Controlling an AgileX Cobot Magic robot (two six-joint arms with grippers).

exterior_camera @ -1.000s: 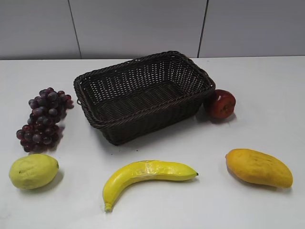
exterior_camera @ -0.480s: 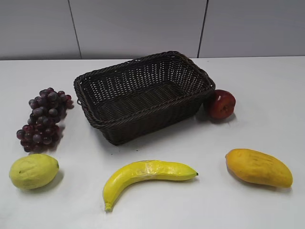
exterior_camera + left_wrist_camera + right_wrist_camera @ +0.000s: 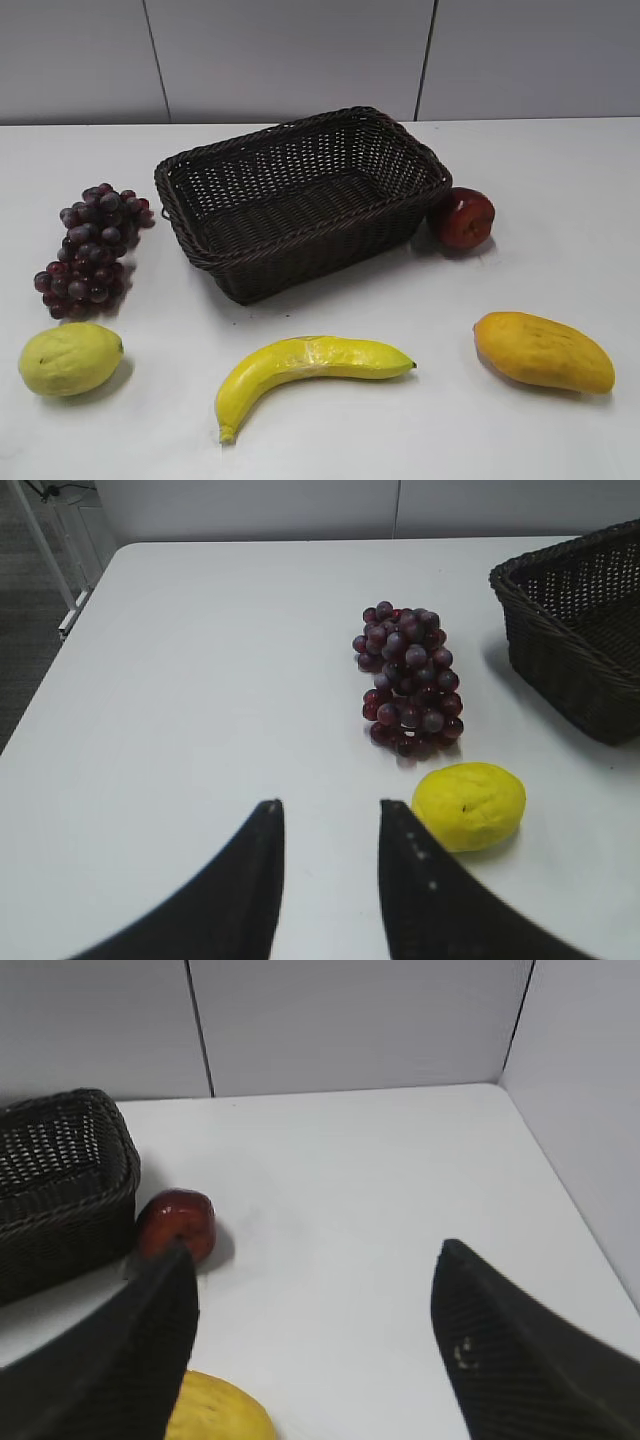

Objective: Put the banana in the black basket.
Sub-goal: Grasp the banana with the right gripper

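Note:
The banana (image 3: pixel 308 367) lies on the white table at the front centre of the exterior view, its dark tip pointing right. The black basket (image 3: pixel 300 200) stands empty behind it; its corner also shows in the left wrist view (image 3: pixel 575 630) and in the right wrist view (image 3: pixel 60 1185). Neither gripper shows in the exterior view. My left gripper (image 3: pixel 330 805) is open and empty above bare table, left of the lemon. My right gripper (image 3: pixel 315 1250) is wide open and empty above the table, right of the mango. The banana is out of both wrist views.
Purple grapes (image 3: pixel 92 248) and a yellow-green lemon (image 3: pixel 68 358) lie at the left; they also show in the left wrist view as grapes (image 3: pixel 408 678) and lemon (image 3: pixel 468 806). A red apple (image 3: pixel 462 218) touches the basket's right side. An orange-yellow mango (image 3: pixel 543 350) lies front right.

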